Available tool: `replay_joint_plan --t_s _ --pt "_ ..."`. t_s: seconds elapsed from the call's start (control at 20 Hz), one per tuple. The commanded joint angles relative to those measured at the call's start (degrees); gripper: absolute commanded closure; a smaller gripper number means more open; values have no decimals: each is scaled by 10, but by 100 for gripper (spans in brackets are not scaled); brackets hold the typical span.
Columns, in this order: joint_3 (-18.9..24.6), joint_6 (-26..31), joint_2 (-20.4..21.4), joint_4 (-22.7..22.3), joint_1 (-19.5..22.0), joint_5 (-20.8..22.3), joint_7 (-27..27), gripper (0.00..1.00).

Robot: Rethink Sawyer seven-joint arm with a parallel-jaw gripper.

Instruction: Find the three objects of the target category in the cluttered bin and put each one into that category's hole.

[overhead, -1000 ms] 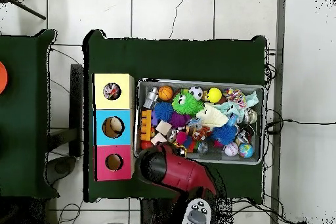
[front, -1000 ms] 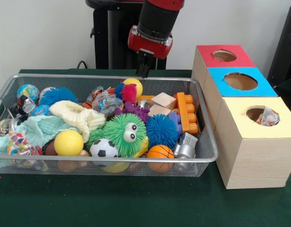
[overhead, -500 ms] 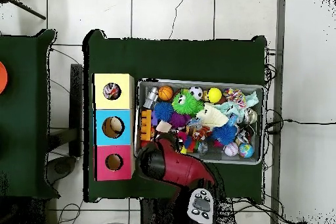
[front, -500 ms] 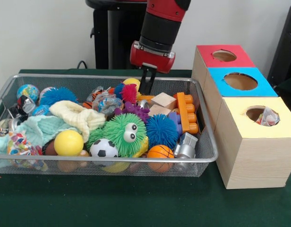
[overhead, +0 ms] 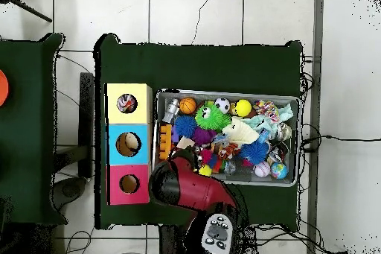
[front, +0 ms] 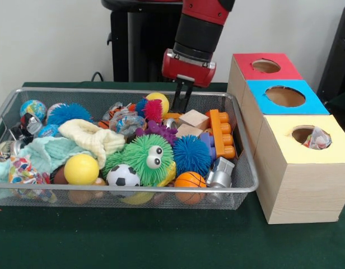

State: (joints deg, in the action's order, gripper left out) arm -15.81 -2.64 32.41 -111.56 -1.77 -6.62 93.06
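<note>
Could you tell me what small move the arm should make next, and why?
Probably a short descent onto the wooden block. The gripper hangs just above the bin's far side holding nothing, with that block right below it and beside the orange brick.

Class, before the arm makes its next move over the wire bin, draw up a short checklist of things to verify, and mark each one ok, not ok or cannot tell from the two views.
1. Claw carries nothing: ok, nothing shows between its tips.
2. Claw open or shut: cannot tell, the tips look close together.
3. Claw is over the wire bin: ok, it hangs at the far side by the wooden block.
4. Red box hole free: ok, it looks empty.
5. Blue box hole free: ok.
6. Yellow box hole free: not ok, a crinkled wrapper sits in the opening.
</note>
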Motion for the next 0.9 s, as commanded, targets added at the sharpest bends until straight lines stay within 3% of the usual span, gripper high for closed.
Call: replay_joint_plan --t_s 0.05,0.35,0.65,0.9 --pt "-51 20 -23 80 -42 -3 60 100" --pt "-71 8 -40 125 -25 8 47 100" --pt "-48 -33 -55 153 14 34 45 100" --pt "-30 -28 -54 160 33 54 45 100"
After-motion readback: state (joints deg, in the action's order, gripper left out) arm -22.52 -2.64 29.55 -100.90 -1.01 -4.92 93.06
